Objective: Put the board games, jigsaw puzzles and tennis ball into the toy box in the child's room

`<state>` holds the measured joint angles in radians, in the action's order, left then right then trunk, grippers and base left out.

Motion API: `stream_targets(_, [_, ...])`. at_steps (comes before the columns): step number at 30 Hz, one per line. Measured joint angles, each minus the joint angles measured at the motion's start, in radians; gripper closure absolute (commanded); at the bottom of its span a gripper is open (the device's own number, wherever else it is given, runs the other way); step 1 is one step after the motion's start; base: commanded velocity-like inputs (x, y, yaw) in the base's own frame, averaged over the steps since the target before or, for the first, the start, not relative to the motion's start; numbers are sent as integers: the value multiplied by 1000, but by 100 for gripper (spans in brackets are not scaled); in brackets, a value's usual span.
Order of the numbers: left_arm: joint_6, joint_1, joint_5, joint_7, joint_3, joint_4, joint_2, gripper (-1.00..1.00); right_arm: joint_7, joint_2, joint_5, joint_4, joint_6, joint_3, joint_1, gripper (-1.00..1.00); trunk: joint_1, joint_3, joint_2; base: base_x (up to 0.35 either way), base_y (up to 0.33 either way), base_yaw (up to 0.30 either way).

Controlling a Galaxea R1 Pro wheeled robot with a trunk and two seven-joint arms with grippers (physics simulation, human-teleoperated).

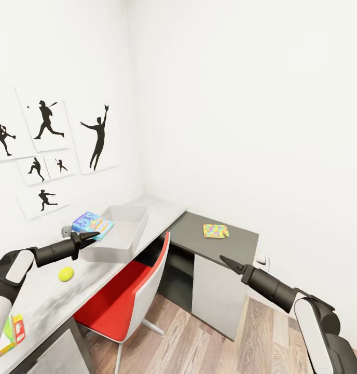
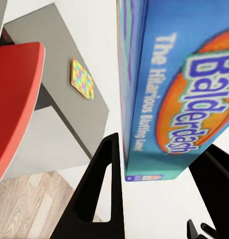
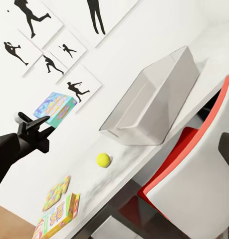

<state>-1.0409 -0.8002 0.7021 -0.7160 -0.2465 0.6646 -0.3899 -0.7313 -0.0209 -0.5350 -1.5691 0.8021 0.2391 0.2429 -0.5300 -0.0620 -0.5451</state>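
Blue cardboard board game box (image 1: 92, 224) is held in the left claw (image 1: 91, 238), clamped by one edge between the black fingers, as the left wrist view confirms with the printed lid standing between them. It is carried in the air, still well away from the open grey rectangular toy box (image 1: 120, 232) on the pale marbled surface (image 1: 43, 291), presumably so that it can be tipped or lowered inside. The toy box appears empty. The yellow-green tennis ball (image 1: 66, 274) lies on the surface near the toy box, under the left arm. A multicoloured flat jigsaw puzzle (image 1: 216, 230) rests on the dark grey side surface (image 1: 241, 241), well apart. More colourful boxes (image 1: 11, 332) sit at the surface's near end. The right claw (image 1: 226, 261) hangs pinched together and empty to the right of the red and white chair (image 1: 126, 296), kept out of the way.
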Motion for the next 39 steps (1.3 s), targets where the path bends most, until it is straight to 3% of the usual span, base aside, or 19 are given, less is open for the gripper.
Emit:
stream_targets(8, [-1, -2, 0, 11, 2, -2, 9, 100, 2, 1, 0, 0, 0, 5, 0, -100, 0, 0, 0, 55, -81, 0])
stream_targets(17, [0, -2, -3, 12, 2, -2, 13, 100, 2, 1, -1, 0, 0, 6, 0, -100, 0, 0, 0, 98, -271, 9])
stream_targets(23, [0, -2, -1, 12, 2, -1, 17, 100, 3, 1, -1, 0, 0, 5, 0, -100, 0, 0, 0, 24, -309, 204])
stream_targets(39, [0, -2, -4, 12, 2, -2, 20, 100, 0, 1, -1, 0, -1, 5, 0, -100, 0, 0, 0, 214, -118, 95])
